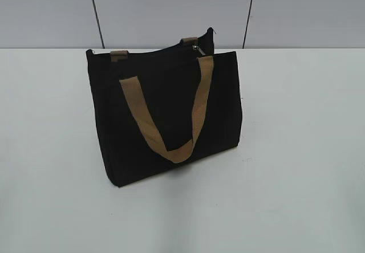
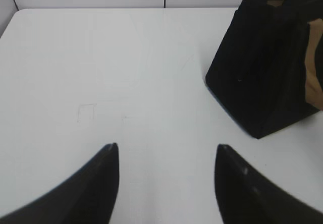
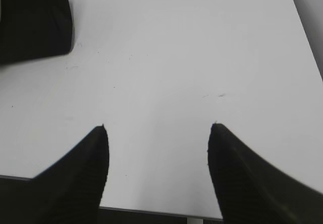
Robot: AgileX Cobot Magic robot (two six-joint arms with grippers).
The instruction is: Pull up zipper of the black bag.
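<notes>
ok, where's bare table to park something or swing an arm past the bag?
Bare white table on both sides and in front of the black bag. Left claw and right claw hover open over bare surface. Only the bag's spot is occupied.

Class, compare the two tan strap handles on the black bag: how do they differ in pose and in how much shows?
The near handle hangs down the black bag front in a full loop; the far handle shows only short stubs at the top edge. Both are tan webbing.

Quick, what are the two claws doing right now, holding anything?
Left gripper: open, holding nothing, over bare table.
Right gripper: open, holding nothing.
</notes>
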